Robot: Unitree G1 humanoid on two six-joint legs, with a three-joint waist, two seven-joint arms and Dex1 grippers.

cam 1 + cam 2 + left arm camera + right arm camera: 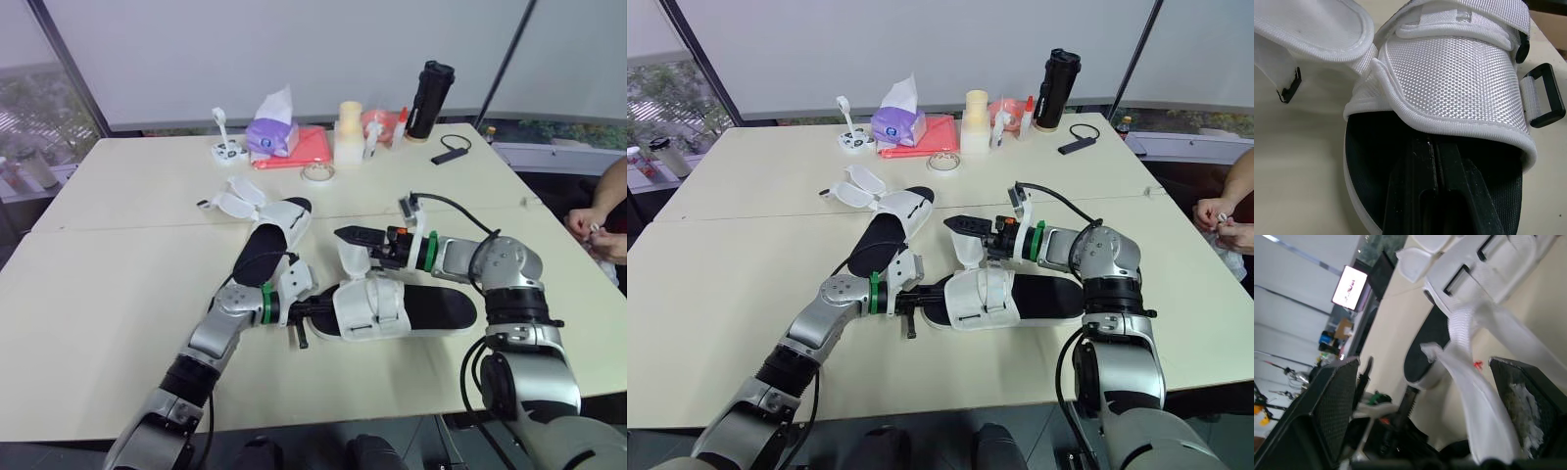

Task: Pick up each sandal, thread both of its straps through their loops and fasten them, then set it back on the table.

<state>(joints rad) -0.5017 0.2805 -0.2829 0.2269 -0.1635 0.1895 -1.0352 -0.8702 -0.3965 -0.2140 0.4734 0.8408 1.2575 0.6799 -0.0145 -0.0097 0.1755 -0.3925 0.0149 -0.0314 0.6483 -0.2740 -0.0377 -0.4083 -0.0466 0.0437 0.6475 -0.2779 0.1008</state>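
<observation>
Surface (98, 284), pale and wide, carries two white sandals with black insoles. Left of and beyond the near sandal (392, 311) lies the far sandal (269, 240), flat, with its straps thrown open toward the far side. At the near sandal's left end the left pincer (1434, 152) is pushed in under the white woven upper, its two black fingers (1415, 196) pressed together and lying on the insole. Just beside that upper a black loop (1545, 95) sticks out on a short white tab. The near sandal lies lengthwise across the surface, sole down, between the two arms. From its far edge a loose white strap (352, 259) stands up. Just beyond the near sandal the right pincer (1422, 367) points leftward, its fingers spread wide with the strap running between them; whether either pad touches the strap I cannot tell. Well beyond the near sandal stand a purple tissue pack (272, 132), a red folder (312, 147) and a black bottle (431, 98). Far right of the near sandal, at the surface's edge, a person's hands (596, 233) are held together.
</observation>
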